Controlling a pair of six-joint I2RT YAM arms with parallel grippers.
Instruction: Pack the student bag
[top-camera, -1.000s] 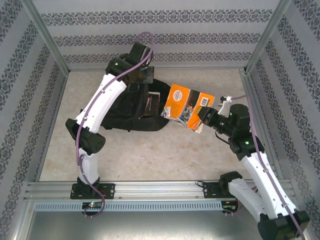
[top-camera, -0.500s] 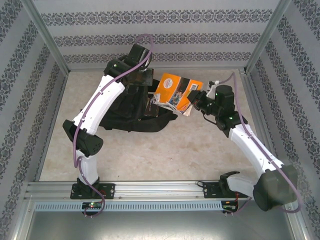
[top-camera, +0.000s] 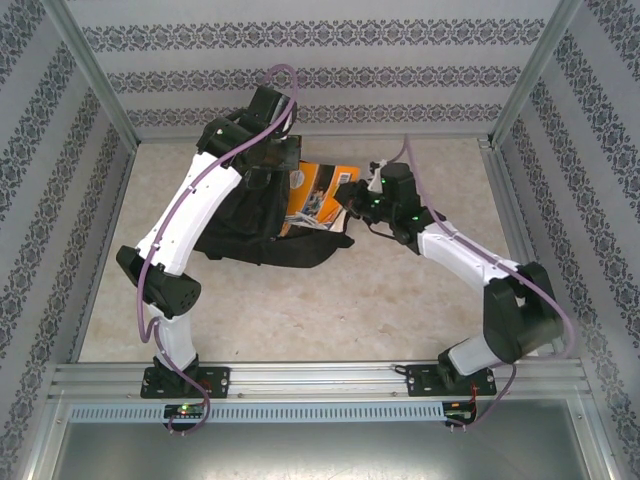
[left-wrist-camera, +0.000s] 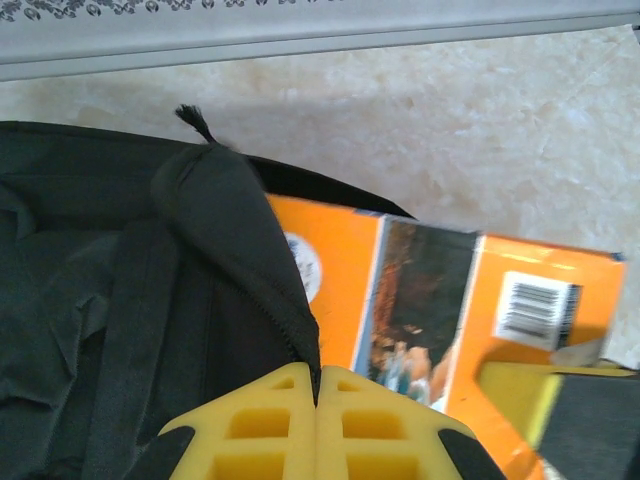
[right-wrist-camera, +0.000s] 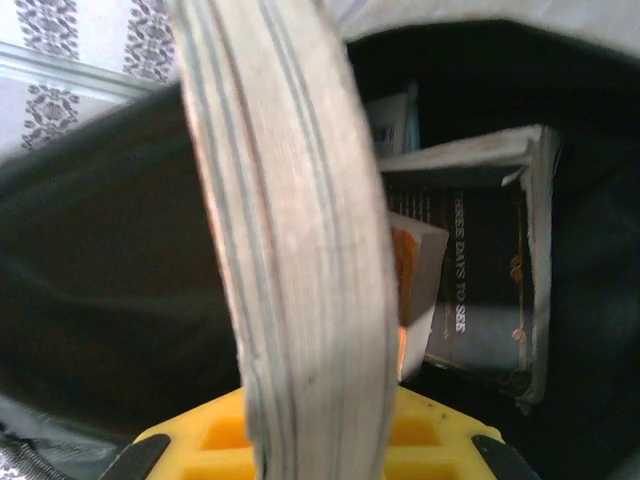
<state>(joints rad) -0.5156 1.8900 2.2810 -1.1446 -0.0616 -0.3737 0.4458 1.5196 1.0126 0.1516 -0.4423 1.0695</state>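
Table (top-camera: 330, 300): pale mottled top, which bears everything listed here. Bag (top-camera: 260, 235): black and soft, lying at the far middle of the table under my left arm, with its mouth turned toward my right arm. I judge the step in hand to be feeding a book through that mouth. Orange book (top-camera: 318, 195): a paperback with its leading part already under the lip of the bag and its barcode end outside. I would keep it flat to the opening and drive it straight along its own length, because a tilted corner is likely to snag the fabric or push the whole bag away. Dark book (right-wrist-camera: 490, 300): already inside, standing to one side of the cavity. I would aim the orange book into the free space beside it, not against its edge. Left gripper (left-wrist-camera: 318, 378): fingers pressed together on the rim of the bag, pinching the fabric up. It should hold that lip high and steady. Right gripper (right-wrist-camera: 318, 420): clamped on the page edge of the orange book. I would let go only once the book sits deep enough not to slide out.
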